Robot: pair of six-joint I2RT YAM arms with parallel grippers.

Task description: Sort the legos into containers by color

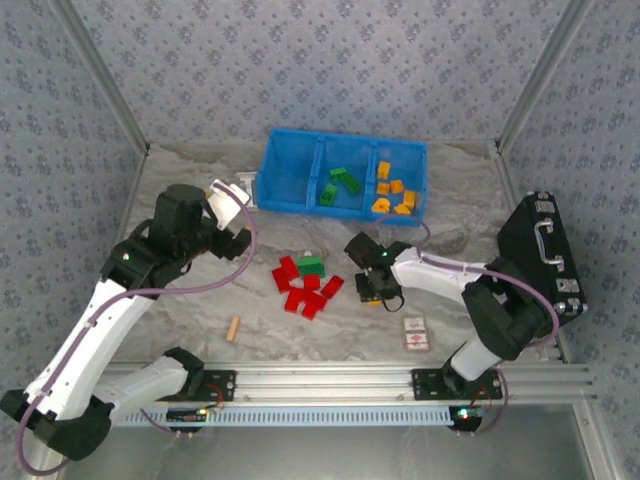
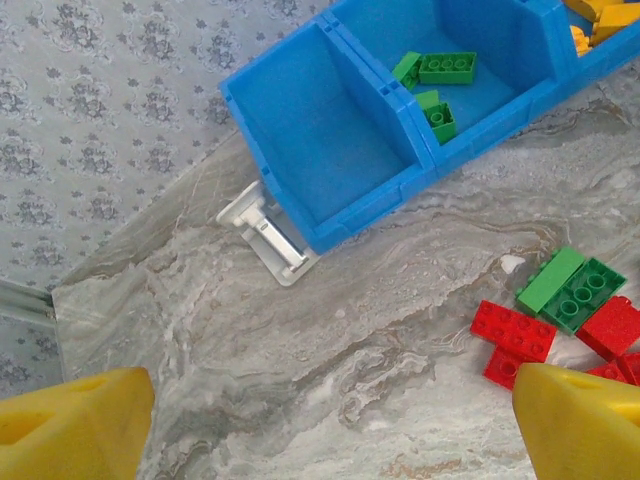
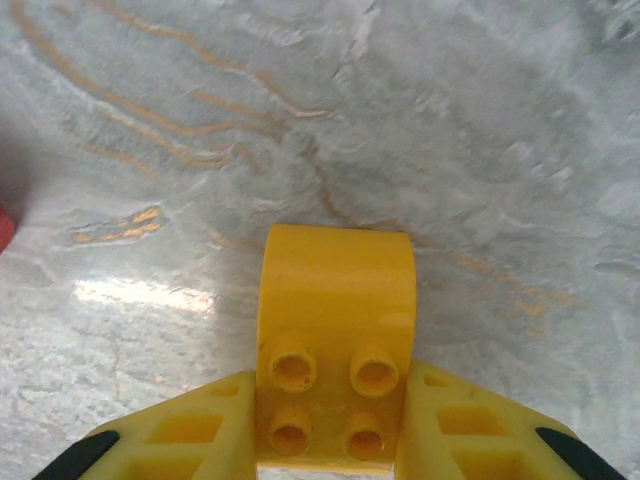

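While your left gripper (image 2: 320,440) hangs over the bench (image 1: 300,345) with its jaws wide apart and nothing between them, its yellow fingertips (image 2: 75,430) sit in the lower corners of the left wrist view. Just past it the blue bin (image 1: 268,178) lies at the far side of the bench, with a small white clip (image 2: 268,238) touching its near left corner. The middle compartment holds the green legos (image 1: 340,182). The right compartment holds the yellow-orange legos (image 1: 392,195). Near the front edge, left of centre, lies the wooden stick (image 1: 233,328). At centre bench the red legos (image 1: 303,288) form a loose cluster, with two green bricks (image 2: 585,295) at its far edge. Just right of that cluster your right gripper (image 3: 335,440) is clamped on one yellow brick (image 3: 335,300), studs toward the wrist camera, a finger on each side. Whether the brick touches the bench you cannot tell. The red-and-white card (image 1: 415,333) sits near the front, right of centre. The black case (image 1: 545,250) stands at the far right.
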